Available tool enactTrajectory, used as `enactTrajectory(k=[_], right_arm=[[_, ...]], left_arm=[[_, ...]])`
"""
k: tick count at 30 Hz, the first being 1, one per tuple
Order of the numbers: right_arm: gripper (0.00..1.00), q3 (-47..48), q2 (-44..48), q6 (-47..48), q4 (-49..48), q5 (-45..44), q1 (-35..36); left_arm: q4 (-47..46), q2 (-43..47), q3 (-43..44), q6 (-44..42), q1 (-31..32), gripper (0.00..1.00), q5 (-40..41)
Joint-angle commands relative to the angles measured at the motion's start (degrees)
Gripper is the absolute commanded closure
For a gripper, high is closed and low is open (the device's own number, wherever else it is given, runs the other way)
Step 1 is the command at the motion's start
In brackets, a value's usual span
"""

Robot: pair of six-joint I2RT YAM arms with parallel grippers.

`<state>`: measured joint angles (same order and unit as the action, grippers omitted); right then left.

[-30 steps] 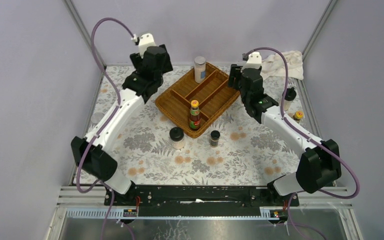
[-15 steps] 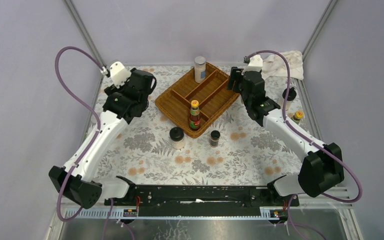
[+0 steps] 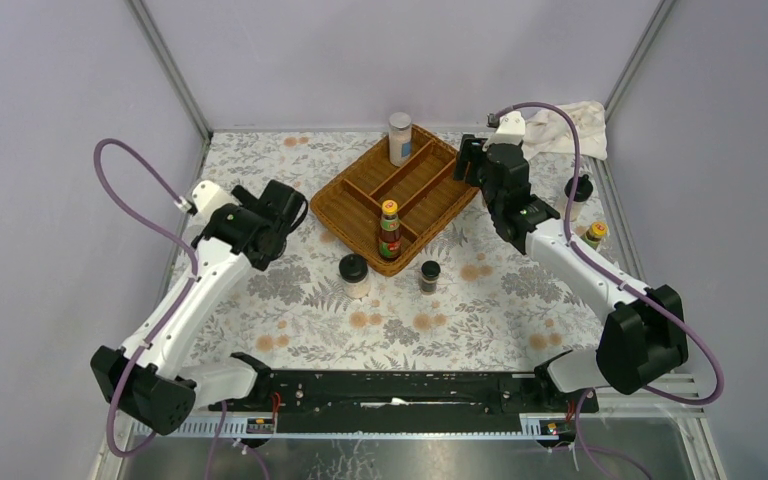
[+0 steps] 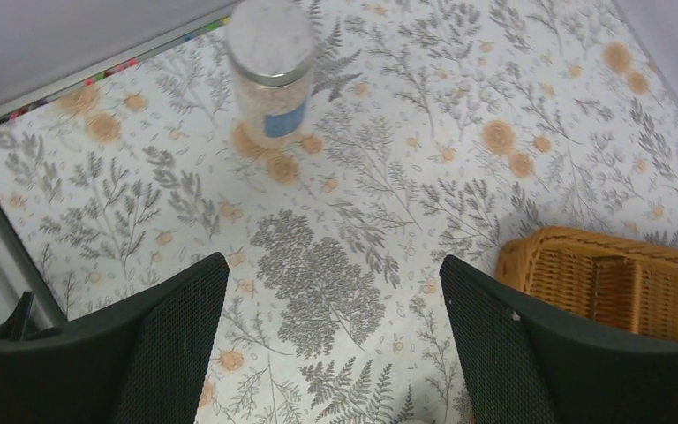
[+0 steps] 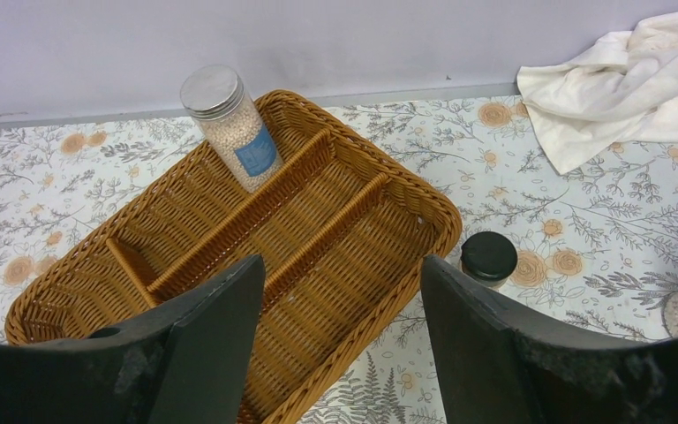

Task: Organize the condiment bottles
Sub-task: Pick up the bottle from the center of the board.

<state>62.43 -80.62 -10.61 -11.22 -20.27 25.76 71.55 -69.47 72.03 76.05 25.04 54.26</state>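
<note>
In the wicker tray (image 3: 360,185) a white blue-labelled shaker (image 3: 400,138) stands in the far corner and a red-labelled, yellow-capped sauce bottle (image 3: 390,230) in the near corner. A black-lidded jar (image 3: 353,272) and a small dark spice jar (image 3: 429,275) stand on the table in front of the tray. Right of it are another black-lidded jar (image 3: 580,190) and a yellow-capped bottle (image 3: 595,233). My left gripper (image 4: 333,265) is open over bare cloth left of the tray, with a second shaker (image 4: 269,71) ahead of it. My right gripper (image 5: 342,265) hangs open over the tray's right edge.
A crumpled white cloth (image 3: 570,125) lies in the back right corner. In the right wrist view the tray (image 5: 353,238) has long dividers, and the black-lidded jar (image 5: 488,256) stands just beside its rim. Walls and frame rails close in the table on three sides.
My left arm has swung from the tray's back left corner out to the left and nearer, and its jaws have widened. The right arm has shifted only slightly.
</note>
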Motion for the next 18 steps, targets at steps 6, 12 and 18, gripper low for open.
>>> enactTrajectory(k=[6,12,18], right_arm=[[0.27,0.85,-1.58,-0.95,-4.35,0.87,-0.2],[0.27,1.77,-2.62,-1.58,-5.51,1.36,-0.25],[0.27,3.78,-4.21,-1.43,-6.39,1.62,-0.28]], left_arm=[[11.99,4.73,-6.91,21.88,-0.4,0.01,1.94],[12.0,3.75,-10.48,25.58,-1.7,0.01,3.58],[11.88,1.97,-12.63,28.98,-3.95,0.01,7.33]])
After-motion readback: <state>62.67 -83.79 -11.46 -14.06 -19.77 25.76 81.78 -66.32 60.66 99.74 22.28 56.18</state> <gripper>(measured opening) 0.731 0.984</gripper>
